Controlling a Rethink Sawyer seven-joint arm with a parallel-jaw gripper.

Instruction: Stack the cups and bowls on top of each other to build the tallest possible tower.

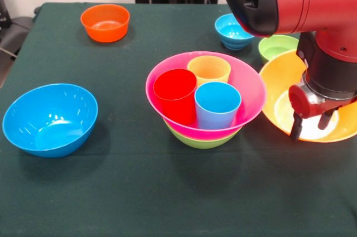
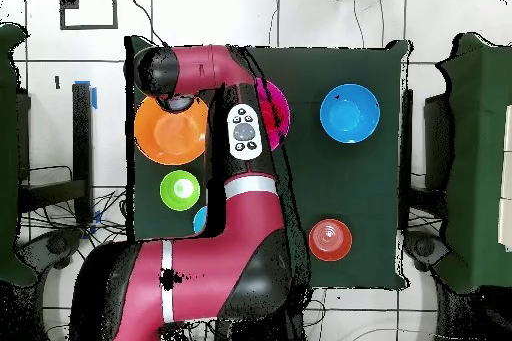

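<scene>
Dark green worktop. Open, empty tool hangs over the yellow-orange bowl. Next, I think: grab its rim, lift onto the tower.

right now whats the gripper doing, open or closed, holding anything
Gripper: open, holding nothing; its fingers hang over the inside of the yellow-orange bowl.
</scene>
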